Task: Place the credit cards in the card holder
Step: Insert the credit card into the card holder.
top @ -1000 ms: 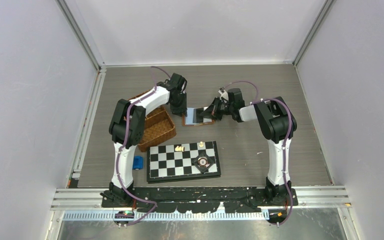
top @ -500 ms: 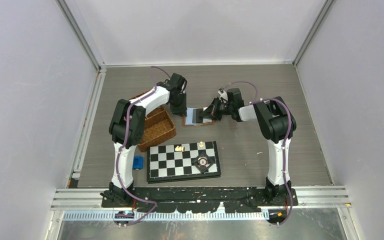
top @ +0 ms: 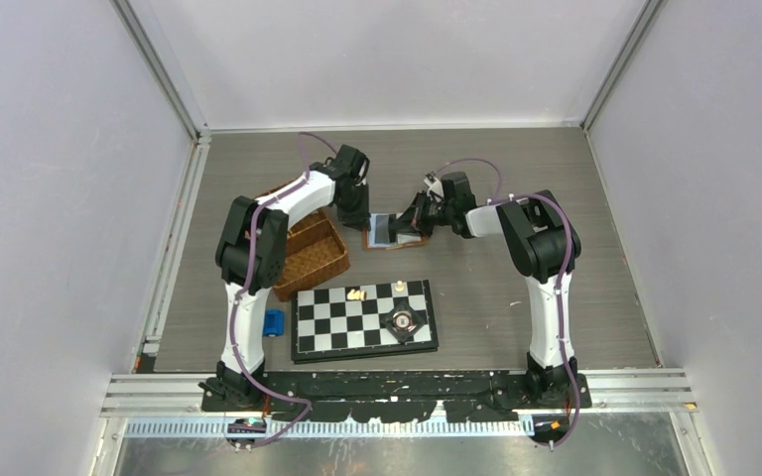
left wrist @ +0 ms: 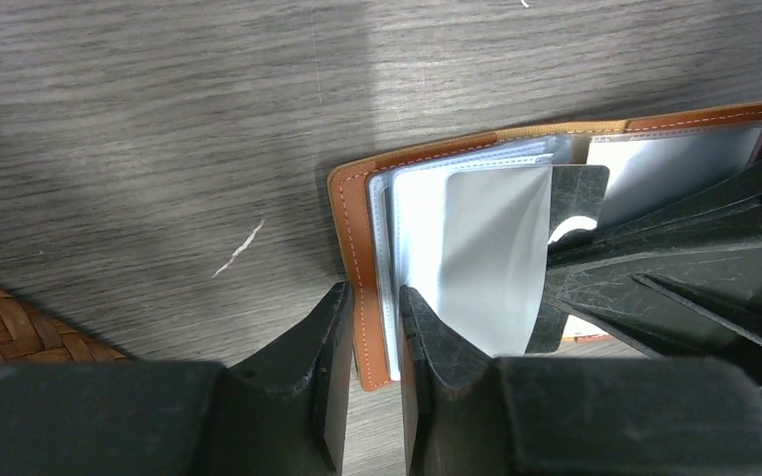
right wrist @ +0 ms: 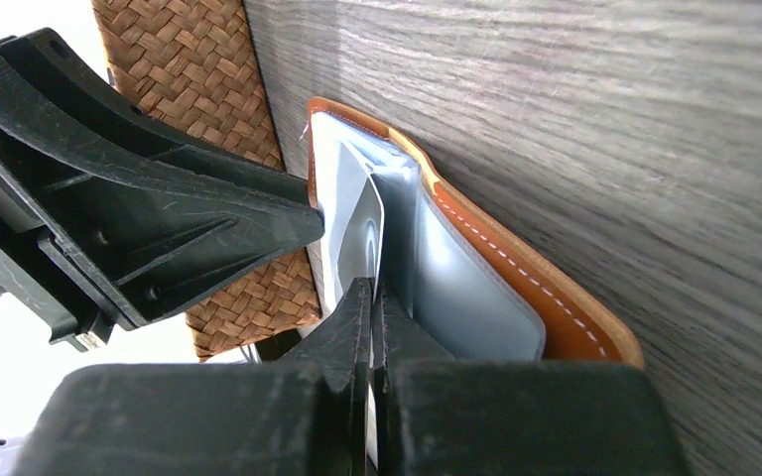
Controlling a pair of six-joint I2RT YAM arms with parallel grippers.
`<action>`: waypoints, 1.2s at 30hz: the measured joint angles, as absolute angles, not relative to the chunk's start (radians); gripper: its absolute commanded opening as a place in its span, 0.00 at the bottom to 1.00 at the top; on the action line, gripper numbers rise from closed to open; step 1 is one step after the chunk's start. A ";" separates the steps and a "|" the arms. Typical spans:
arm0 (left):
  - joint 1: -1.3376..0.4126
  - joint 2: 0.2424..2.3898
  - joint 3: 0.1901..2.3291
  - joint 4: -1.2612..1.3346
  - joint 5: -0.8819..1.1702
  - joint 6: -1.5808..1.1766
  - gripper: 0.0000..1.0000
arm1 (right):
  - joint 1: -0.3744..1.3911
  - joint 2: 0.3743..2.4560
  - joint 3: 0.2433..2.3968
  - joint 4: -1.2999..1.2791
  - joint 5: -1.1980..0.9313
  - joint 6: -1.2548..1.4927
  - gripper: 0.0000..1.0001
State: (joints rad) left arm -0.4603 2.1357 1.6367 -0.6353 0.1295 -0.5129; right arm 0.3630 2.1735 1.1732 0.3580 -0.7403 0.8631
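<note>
The card holder (top: 389,233) lies open on the table behind the chessboard, tan leather (left wrist: 352,238) outside and pale plastic sleeves inside. My left gripper (top: 357,220) straddles its left edge; in the left wrist view the jaws (left wrist: 369,327) stand part open around the leather cover and sleeve edges. My right gripper (top: 412,220) comes in from the right, shut (right wrist: 370,297) on a pale grey credit card (right wrist: 362,238). That card (left wrist: 491,263) stands on edge, slightly curved, with its far end among the sleeves of the card holder (right wrist: 516,268).
A brown wicker basket (top: 313,253) sits just left of the holder, close to the left arm. A chessboard (top: 362,317) with a few small pieces lies nearer the bases. A small blue object (top: 274,321) rests beside the board's left edge.
My right gripper has shifted left, carrying the card further over the open holder. The left jaws have narrowed on the holder's edge.
</note>
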 measured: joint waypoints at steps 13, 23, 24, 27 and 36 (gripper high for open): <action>-0.456 2.125 1.611 -0.603 0.161 -0.516 0.28 | 0.385 2.111 1.199 0.188 -0.649 0.765 0.37; -0.464 2.120 1.607 -0.603 0.207 -0.516 0.34 | 0.391 2.010 1.202 -0.041 -0.527 0.666 0.51; -0.464 2.115 1.607 -0.603 0.209 -0.516 0.34 | 0.391 2.002 1.202 -0.060 -0.515 0.658 0.52; -0.464 2.096 1.606 -0.603 0.210 -0.516 0.36 | 0.391 1.980 1.202 -0.107 -0.487 0.640 0.53; -0.464 2.051 1.597 -0.595 0.214 -0.516 0.30 | 0.391 1.967 1.202 -0.148 -0.463 0.626 0.52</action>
State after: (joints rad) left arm -0.4644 2.0514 1.5970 -0.5953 0.2138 -0.5163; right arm 0.3908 1.9675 1.2022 -0.1482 -0.4625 0.6262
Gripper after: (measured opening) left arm 0.331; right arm 0.530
